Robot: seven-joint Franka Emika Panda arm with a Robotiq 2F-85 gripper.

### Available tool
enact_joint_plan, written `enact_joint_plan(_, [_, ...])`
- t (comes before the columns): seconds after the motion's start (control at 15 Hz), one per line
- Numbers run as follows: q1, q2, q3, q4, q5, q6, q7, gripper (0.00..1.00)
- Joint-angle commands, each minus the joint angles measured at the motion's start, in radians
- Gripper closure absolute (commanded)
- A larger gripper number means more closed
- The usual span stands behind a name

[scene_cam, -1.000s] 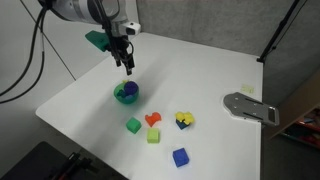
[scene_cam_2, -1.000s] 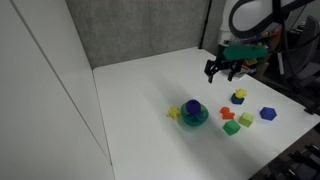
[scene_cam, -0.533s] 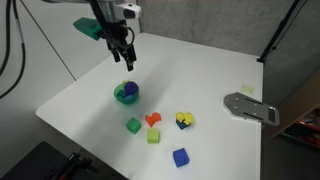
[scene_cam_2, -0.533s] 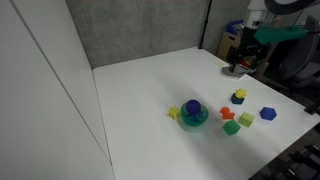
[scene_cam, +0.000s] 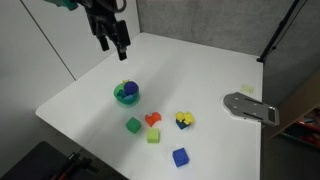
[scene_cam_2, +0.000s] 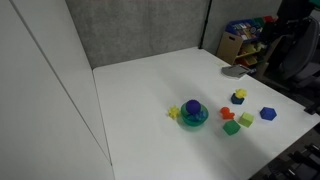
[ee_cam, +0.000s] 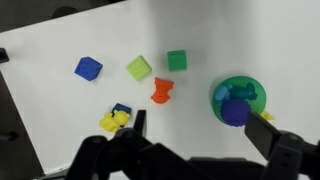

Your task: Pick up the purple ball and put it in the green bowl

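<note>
Well apart from the jaws, purple ball (ee_cam: 235, 112) sits in green bowl (ee_cam: 222, 92).

The table (scene_cam: 200, 65) bears a blue cube (scene_cam: 180, 157), green blocks (scene_cam: 133, 125), a red piece (scene_cam: 153, 119), perhaps a metal plate (scene_cam: 250, 107).

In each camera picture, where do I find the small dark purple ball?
Exterior view: the small dark purple ball sits left of centre.
Exterior view: the ball sits right of centre, lower half.
Wrist view: the ball sits far right, mid-height.
Shared landmark: the round green bowl holding it.
</note>
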Motion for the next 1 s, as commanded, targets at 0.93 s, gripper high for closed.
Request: enact_joint_plan(0.93, [-0.011, -0.151, 0.036, 0.01, 0.004, -0.1, -0.237, 0.0])
